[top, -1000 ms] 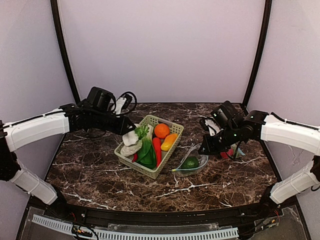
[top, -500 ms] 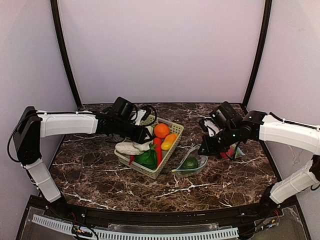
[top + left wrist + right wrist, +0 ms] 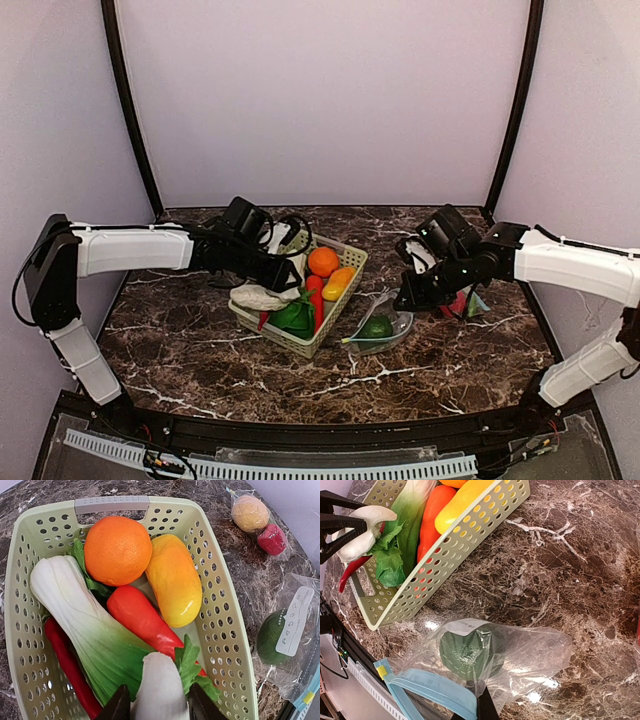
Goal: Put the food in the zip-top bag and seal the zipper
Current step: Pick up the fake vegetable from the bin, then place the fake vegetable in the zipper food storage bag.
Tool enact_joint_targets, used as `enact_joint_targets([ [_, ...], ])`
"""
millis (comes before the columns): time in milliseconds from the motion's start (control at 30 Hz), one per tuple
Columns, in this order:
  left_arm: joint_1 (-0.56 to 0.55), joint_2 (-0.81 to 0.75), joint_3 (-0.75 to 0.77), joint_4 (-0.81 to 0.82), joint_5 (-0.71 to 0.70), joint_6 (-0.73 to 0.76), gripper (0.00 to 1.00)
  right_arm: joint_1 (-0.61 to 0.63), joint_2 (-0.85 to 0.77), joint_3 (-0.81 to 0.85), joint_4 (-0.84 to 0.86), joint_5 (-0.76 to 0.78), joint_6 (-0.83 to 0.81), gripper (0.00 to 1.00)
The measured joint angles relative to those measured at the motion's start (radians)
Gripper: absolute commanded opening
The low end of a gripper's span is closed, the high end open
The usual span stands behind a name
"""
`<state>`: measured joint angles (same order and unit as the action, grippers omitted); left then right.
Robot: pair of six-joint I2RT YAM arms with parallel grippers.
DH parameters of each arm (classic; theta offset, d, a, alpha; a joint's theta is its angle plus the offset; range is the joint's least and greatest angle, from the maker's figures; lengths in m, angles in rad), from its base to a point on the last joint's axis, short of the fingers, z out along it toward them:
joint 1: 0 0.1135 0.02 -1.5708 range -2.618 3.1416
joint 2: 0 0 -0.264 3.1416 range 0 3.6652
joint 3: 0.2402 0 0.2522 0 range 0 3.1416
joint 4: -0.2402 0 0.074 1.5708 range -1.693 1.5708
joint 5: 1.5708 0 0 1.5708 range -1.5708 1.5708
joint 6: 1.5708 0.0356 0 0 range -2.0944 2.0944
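The pale green basket (image 3: 30, 540) holds an orange (image 3: 117, 550), a yellow fruit (image 3: 173, 580), a fat red pepper (image 3: 142, 620), leafy greens (image 3: 85, 620), a thin red chilli (image 3: 67, 665) and a white radish (image 3: 160, 690). My left gripper (image 3: 159, 707) is shut on the radish, one finger on each side, low in the basket; it shows in the top view (image 3: 288, 272) too. The zip-top bag (image 3: 520, 650) lies on the table with a dark green fruit (image 3: 465, 655) inside. My right gripper (image 3: 482, 710) is shut on the bag's edge by the blue zipper (image 3: 430, 687).
A second small bag holding a peach (image 3: 250, 512) and a red apple (image 3: 272, 539) lies to the right beyond the basket. The basket (image 3: 300, 345) stands mid-table, with the zip-top bag (image 3: 385, 322) just to its right. Walls enclose the table on three sides.
My left arm has moved a little right from the basket's left part and closed round the radish, which now lies lower. My right gripper has shifted slightly left with the bag.
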<state>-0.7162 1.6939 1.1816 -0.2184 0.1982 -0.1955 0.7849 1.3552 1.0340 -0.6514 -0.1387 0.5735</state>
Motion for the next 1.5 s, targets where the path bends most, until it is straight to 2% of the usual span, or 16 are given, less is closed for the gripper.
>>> enact_joint_targets([
  [133, 0.000, -0.006, -0.001, -0.008, -0.005, 0.008, 0.16, 0.000, 0.000, 0.000, 0.001, 0.000, 0.000, 0.00],
  [200, 0.000, -0.008, -0.001, -0.015, -0.007, 0.013, 0.14, 0.000, 0.000, 0.000, 0.001, 0.000, 0.000, 0.00],
  [367, -0.002, -0.041, -0.001, -0.034, -0.010, 0.022, 0.13, 0.000, 0.000, 0.000, 0.000, 0.000, 0.001, 0.00],
  [633, -0.019, -0.243, 0.045, -0.081, 0.001, 0.028, 0.13, 0.000, -0.002, 0.010, 0.000, 0.001, 0.001, 0.00],
  [800, -0.127, -0.294, 0.117, -0.085, 0.005, 0.005, 0.12, 0.009, -0.002, 0.031, 0.000, 0.002, 0.003, 0.00],
  [1133, -0.354, -0.146, 0.161, -0.074, 0.008, -0.098, 0.11, 0.042, 0.000, 0.050, 0.002, 0.005, 0.010, 0.00],
  [1500, -0.401, -0.010, 0.202, 0.003, 0.018, -0.187, 0.10, 0.055, 0.006, 0.052, 0.009, 0.005, 0.014, 0.00],
])
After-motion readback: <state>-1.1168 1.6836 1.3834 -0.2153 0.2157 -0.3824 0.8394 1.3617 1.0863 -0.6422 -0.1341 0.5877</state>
